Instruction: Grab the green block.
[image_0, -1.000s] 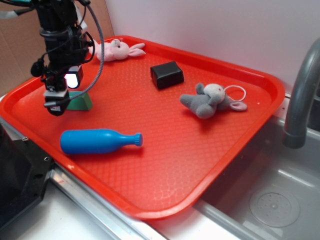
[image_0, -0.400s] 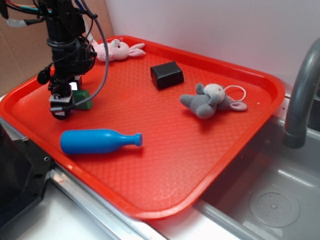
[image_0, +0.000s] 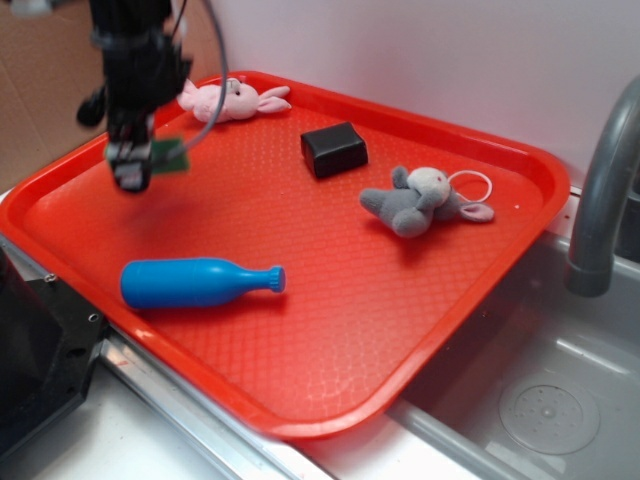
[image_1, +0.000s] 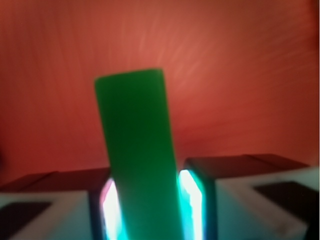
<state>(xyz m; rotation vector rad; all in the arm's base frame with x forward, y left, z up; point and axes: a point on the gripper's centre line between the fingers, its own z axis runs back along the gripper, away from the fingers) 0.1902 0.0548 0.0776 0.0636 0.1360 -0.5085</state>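
The green block (image_0: 170, 155) hangs in the air above the left part of the red tray (image_0: 330, 250), clear of its surface. My gripper (image_0: 140, 165) is shut on it; arm and block are blurred with motion in the exterior view. In the wrist view the green block (image_1: 137, 150) stands between my two lit fingertips (image_1: 192, 205), which press against its sides, with the gripper (image_1: 147, 210) over bare red tray (image_1: 240, 75).
On the tray lie a blue bottle (image_0: 195, 282) at the front left, a black block (image_0: 334, 148) at the back middle, a pink plush rabbit (image_0: 235, 100) at the back left and a grey plush animal (image_0: 425, 200) on the right. A sink with a grey faucet (image_0: 600, 190) lies to the right.
My gripper came down onto the green block on the tray, shut on it and has lifted it off the tray. The other objects have not moved.
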